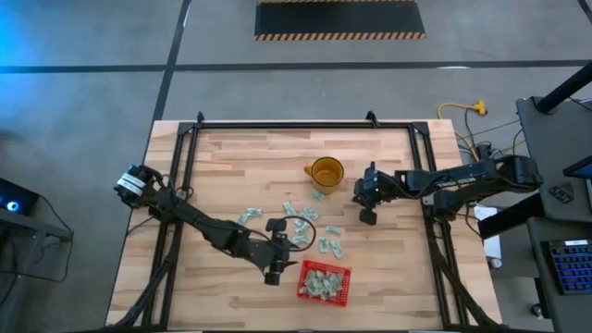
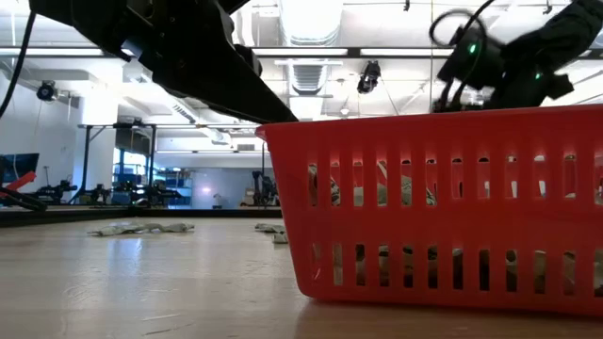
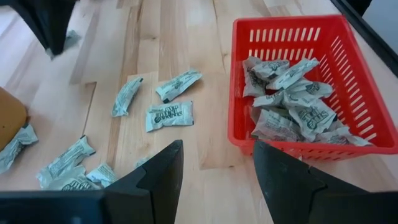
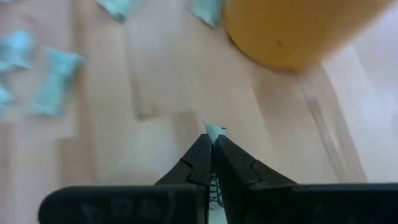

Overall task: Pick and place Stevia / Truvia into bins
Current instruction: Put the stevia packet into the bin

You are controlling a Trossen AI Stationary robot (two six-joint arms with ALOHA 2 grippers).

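Several pale green Stevia packets (image 1: 305,215) lie flat on the wooden table between the arms, and more fill the red basket (image 1: 347,274) near the front edge. My left gripper (image 1: 277,275) hovers open just left of the basket (image 3: 239,81), with loose packets (image 3: 169,116) ahead of it and nothing between its fingers (image 3: 217,158). My right gripper (image 1: 367,218) is right of the packets and on the near side of the yellow mug (image 1: 326,172). It is shut (image 4: 213,138) on a packet. My right gripper pinches a Stevia packet between its two fingertips. Only a small pale corner (image 4: 215,130) pokes out beyond the tips; the fingers hide the rest. The fingers slant down toward the table from its right side.
The yellow mug (image 4: 292,31) stands close ahead of my right gripper. In the low view the red basket (image 2: 443,188) fills the foreground, with packets (image 2: 141,227) on the table behind it. A black frame (image 1: 277,125) borders the tabletop.
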